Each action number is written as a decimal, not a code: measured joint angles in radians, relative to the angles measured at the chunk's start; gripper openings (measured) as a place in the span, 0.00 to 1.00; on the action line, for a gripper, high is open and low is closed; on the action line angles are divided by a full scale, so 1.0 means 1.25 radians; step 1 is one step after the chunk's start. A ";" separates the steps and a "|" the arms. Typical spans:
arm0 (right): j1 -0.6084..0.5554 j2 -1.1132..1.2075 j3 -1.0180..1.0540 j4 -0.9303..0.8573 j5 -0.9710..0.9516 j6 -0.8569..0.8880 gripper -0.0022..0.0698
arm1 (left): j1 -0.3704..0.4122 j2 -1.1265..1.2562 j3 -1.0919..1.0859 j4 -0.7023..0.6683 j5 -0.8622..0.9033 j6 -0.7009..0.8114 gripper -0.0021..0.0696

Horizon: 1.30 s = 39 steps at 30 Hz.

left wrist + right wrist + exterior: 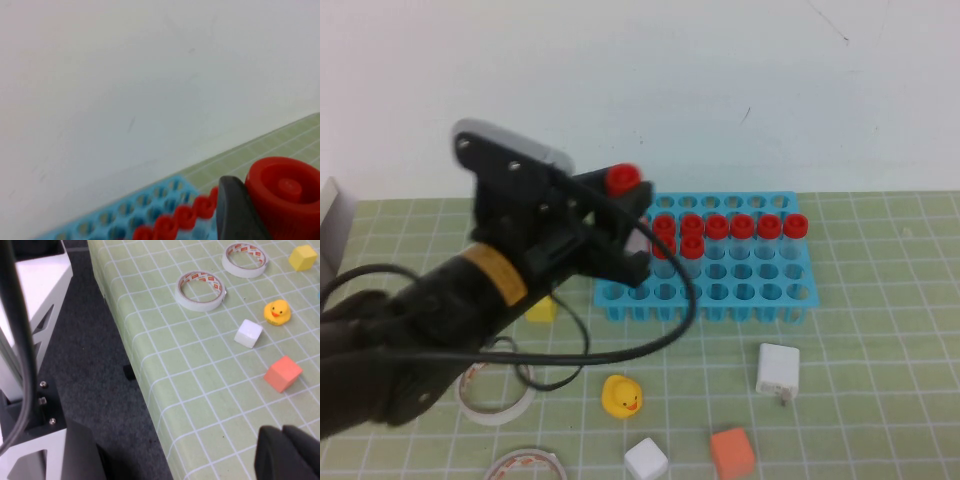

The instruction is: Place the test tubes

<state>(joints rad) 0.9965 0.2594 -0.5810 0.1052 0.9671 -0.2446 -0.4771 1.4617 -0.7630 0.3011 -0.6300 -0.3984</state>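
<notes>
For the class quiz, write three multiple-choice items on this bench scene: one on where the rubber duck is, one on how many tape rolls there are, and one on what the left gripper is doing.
1. Relative to the blue rack, the rubber duck sits:
A) inside it
B) behind it
C) in front of it, nearer the robot

2. Tape rolls on the mat:
A) two
B) one
C) four

3. The left gripper is:
A) open and empty
B) closed on a red-capped tube
C) pressing the orange cube

Answers:
1. C, the high view shows the duck on the mat on the robot's side of the rack.
2. A, both rolls show in the right wrist view.
3. B, the red cap sticks out beside its finger, raised near the rack's left end.

The right gripper, shut and empty, hangs by the mat's near edge.
</notes>
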 joint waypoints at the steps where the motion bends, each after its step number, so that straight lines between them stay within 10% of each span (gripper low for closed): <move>1: 0.000 0.000 0.000 0.000 0.000 0.000 0.03 | 0.000 0.023 -0.013 0.023 -0.032 -0.003 0.40; 17: 0.000 0.000 0.000 0.000 0.000 0.000 0.03 | -0.001 0.384 -0.217 0.074 -0.285 -0.074 0.40; 39: 0.000 0.000 0.000 0.000 0.001 0.000 0.03 | -0.001 0.607 -0.426 0.145 -0.252 -0.045 0.40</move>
<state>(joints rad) 0.9965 0.2594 -0.5810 0.1052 0.9689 -0.2446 -0.4786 2.2203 -1.2949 0.4823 -0.9453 -0.4547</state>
